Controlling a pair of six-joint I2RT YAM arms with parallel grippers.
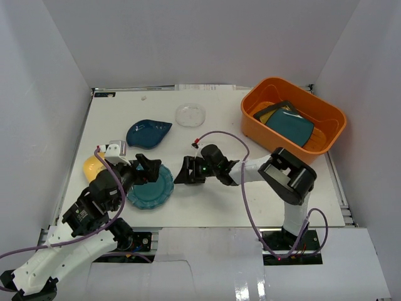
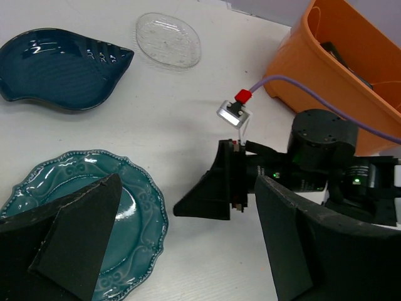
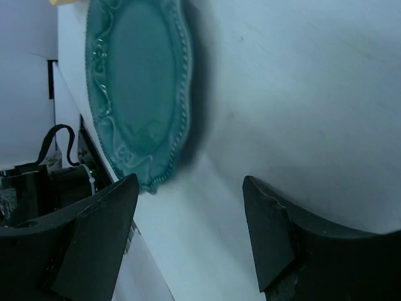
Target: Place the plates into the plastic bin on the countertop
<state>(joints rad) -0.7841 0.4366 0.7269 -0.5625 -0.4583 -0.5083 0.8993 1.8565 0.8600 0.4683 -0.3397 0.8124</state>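
The teal round scalloped plate (image 1: pixel 150 187) lies flat on the white countertop (image 1: pixel 219 200) at the front left. My left gripper (image 1: pixel 149 170) is open at its far edge, and one finger (image 2: pixel 75 238) hangs over the plate (image 2: pixel 81 213). My right gripper (image 1: pixel 182 174) is open and empty just right of the plate, pointing at its rim (image 3: pixel 138 88). The dark-blue leaf plate (image 1: pixel 147 133) lies behind it. A small yellow plate (image 1: pixel 93 167) is partly hidden by my left arm. The orange bin (image 1: pixel 254 125) at the back right holds the teal square plate (image 1: pixel 291 124) over darker plates.
A clear glass dish (image 1: pixel 190 115) lies at the back middle, and shows in the left wrist view (image 2: pixel 168 39). White walls close in the table on three sides. The right arm's purple cable (image 1: pixel 244 188) loops over the table. The two grippers face each other closely.
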